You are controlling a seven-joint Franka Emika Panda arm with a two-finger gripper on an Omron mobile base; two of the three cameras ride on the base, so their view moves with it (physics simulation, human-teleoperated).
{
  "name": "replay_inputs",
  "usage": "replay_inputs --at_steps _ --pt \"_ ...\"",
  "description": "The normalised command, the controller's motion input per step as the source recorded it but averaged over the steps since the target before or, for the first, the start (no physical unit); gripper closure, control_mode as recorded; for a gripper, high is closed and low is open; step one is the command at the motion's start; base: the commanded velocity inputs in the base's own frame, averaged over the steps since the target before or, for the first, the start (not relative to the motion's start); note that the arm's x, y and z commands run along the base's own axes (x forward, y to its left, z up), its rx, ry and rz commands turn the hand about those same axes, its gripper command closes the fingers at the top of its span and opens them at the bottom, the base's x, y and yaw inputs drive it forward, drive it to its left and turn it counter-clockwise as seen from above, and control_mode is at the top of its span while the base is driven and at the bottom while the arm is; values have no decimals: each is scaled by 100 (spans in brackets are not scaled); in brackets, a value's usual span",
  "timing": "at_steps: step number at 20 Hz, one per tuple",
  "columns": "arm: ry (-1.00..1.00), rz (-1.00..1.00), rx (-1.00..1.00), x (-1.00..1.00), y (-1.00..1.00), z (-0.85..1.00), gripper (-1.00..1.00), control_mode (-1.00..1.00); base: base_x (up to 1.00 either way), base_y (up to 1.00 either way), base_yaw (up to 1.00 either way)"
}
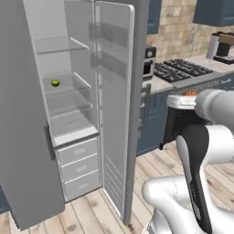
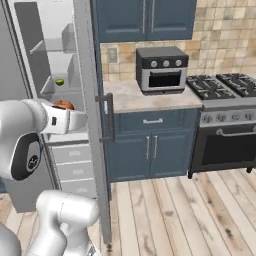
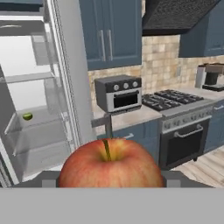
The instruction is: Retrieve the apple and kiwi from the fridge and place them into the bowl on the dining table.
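Kitchen with blue cabinets and wood floor: from my left base view, the fridge (image 1: 114, 114) stands open, and the kiwi (image 1: 55, 83) sits toward the back of a middle shelf. My right base view shows the apple (image 2: 63, 105) peeking above my white wrist, just outside the fridge. Through my hand view, the apple (image 3: 110, 164) sits pinched in the gripper (image 3: 109, 177), a toaster oven (image 3: 118, 93) on the counter behind.
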Motion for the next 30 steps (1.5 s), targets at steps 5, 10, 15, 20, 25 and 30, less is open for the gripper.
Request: replay_inputs --at_steps 5,10,15,20,25,30 --pt "0 0 0 0 0 0 100 100 -81 5 -71" --pt "0 0 0 0 0 0 100 100 -74 9 -74" --pt "0 0 0 0 0 0 100 100 -82 8 -72" --pt "0 0 0 0 0 0 100 100 -99 8 -67" --pt "0 0 0 0 0 0 100 100 -96 7 -68" --pt "0 0 0 0 0 0 100 100 -80 6 -73"
